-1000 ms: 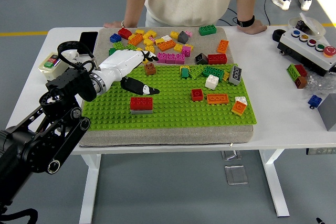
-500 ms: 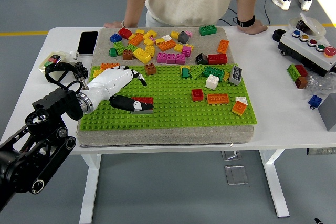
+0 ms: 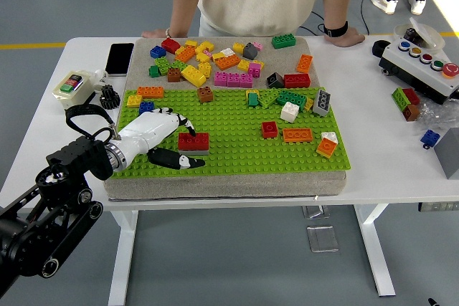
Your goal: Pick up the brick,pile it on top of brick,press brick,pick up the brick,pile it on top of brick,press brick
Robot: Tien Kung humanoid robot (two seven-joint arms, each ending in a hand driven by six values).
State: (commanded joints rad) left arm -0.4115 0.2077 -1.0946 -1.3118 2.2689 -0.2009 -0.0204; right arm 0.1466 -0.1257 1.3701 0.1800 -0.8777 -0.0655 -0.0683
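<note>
Now the left robot hand [image 3: 166, 137] rests loosely spread, holding nothing, beside the red brick [image 3: 193, 140], stacked on a grey brick [image 3: 193, 153] on the green baseplate [image 3: 237, 152]. A sideways nudge could unseat the stack.

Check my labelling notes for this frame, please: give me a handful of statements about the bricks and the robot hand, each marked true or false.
1. The left robot hand is beside the red brick. True.
2. That red brick sits on a gray brick. True.
3. The phone lies on the green baseplate. False: it lies on the white table.
4. The right robot hand holds a blue brick. False: no right robot hand is visible.
</note>
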